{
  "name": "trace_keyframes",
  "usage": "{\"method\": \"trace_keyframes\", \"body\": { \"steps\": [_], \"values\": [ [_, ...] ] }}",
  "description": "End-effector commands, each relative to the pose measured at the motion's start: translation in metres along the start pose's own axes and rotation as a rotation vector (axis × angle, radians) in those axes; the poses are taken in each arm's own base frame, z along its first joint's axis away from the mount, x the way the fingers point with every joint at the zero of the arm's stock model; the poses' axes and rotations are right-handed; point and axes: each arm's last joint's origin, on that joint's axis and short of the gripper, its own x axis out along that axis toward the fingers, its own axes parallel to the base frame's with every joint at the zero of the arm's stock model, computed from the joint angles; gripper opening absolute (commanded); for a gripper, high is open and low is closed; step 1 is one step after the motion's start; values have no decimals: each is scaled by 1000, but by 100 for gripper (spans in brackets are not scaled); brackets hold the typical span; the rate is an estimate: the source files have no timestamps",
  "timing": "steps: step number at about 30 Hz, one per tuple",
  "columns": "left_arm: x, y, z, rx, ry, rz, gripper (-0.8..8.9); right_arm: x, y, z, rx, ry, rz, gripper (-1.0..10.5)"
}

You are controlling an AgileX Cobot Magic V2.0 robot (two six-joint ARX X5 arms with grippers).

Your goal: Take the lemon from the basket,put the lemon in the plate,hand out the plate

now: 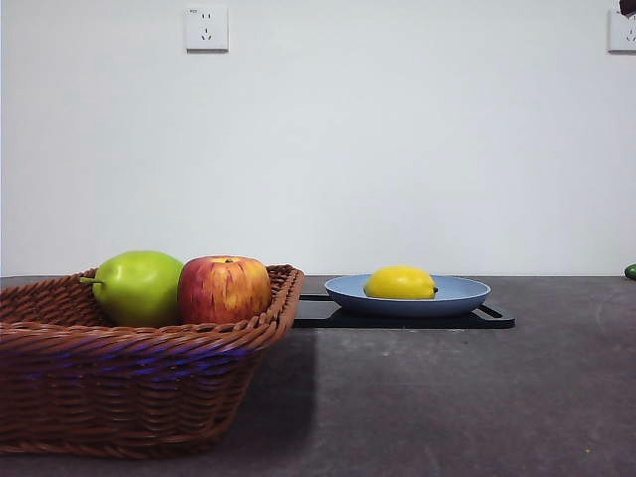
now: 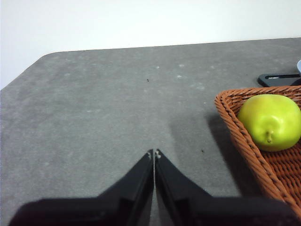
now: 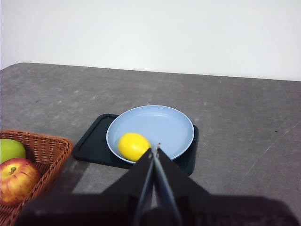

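The yellow lemon lies in the blue plate, which rests on a flat black tray. In the right wrist view the lemon sits at one side of the plate. My right gripper is shut and empty, held above and short of the plate. The brown wicker basket stands at the front left and shows in the left wrist view. My left gripper is shut and empty over bare table beside the basket.
A green pear-like fruit and a red-yellow apple sit in the basket. A small green thing lies at the far right edge. A dark arm tip shows at the top right corner. A white wall stands behind the table.
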Motion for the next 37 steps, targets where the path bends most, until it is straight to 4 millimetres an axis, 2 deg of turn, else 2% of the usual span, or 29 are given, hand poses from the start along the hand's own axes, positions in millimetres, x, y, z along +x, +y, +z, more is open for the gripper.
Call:
{"method": "trace_keyframes", "body": {
  "steps": [1,20,22,27,30,37],
  "values": [
    [1,0,-3,-11,5,-1,9,-1,1,5,16,-19,5,11],
    [1,0,-3,-11,4,-1,9,-1,1,5,15,-19,5,11],
    [1,0,-3,-11,4,-1,9,-1,1,5,-28,-20,1,11],
    [1,0,-3,-11,4,-1,9,-18,-8,3,-108,-63,-19,11],
    [1,0,-3,-11,4,-1,9,-21,-17,-10,-89,-105,-84,11],
    [1,0,-3,-11,4,-1,9,-12,-36,-69,-45,-81,-21,11]
  ]
}}
